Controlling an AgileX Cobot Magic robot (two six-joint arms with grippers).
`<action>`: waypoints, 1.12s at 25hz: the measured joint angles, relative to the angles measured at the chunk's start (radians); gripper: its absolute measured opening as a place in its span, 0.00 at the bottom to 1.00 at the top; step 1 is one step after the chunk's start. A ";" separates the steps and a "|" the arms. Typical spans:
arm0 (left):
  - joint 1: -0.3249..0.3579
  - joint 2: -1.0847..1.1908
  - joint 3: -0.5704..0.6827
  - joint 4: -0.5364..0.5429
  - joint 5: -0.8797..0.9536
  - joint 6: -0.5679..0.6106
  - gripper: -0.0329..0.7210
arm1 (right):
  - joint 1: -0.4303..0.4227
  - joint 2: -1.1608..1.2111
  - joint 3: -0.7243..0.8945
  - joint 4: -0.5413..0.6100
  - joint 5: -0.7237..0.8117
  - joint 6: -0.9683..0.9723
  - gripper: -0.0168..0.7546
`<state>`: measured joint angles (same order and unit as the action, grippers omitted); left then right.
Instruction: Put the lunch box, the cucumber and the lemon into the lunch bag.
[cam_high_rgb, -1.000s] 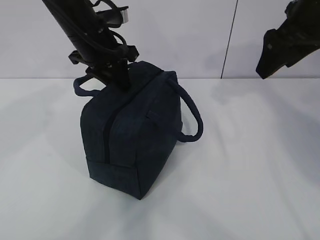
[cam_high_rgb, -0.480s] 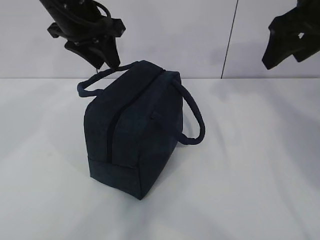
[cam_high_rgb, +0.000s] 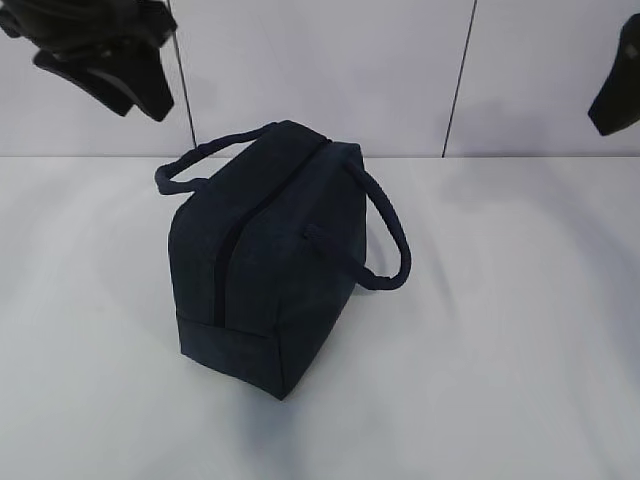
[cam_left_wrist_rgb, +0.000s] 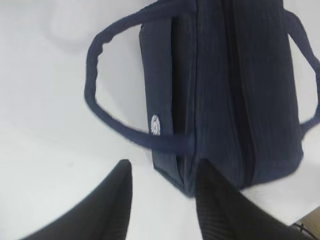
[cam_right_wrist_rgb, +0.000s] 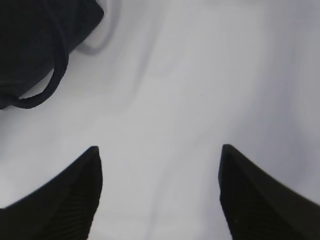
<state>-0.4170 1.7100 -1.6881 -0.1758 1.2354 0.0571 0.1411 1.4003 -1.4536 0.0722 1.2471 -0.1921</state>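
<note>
The lunch bag (cam_high_rgb: 270, 255) stands zipped shut on the white surface (cam_high_rgb: 500, 330) with no food or box visible, so packing looks finished, both tools, left (cam_left_wrist_rgb: 162, 200) and right (cam_right_wrist_rgb: 160, 192), raised, apart and empty.

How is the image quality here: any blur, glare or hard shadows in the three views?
Exterior view: soft, even light, faint shadows on the white table; the lunch bag is sharp but so dark its zipper barely shows. Left wrist view: bag slightly smeared, left gripper soft-edged. Right wrist view: right gripper near-black; table pale, no glare.
</note>
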 joint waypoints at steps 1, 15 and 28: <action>0.000 -0.034 0.023 0.007 0.000 0.000 0.45 | 0.000 -0.024 0.008 0.000 0.002 0.000 0.70; 0.000 -0.502 0.354 0.020 0.014 0.000 0.44 | 0.000 -0.393 0.087 -0.002 0.009 0.000 0.70; 0.000 -0.957 0.542 0.024 0.025 0.000 0.36 | 0.000 -0.900 0.420 0.000 0.022 0.002 0.70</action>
<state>-0.4170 0.7526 -1.1456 -0.1514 1.2604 0.0571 0.1411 0.5004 -1.0334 0.0718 1.2686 -0.1898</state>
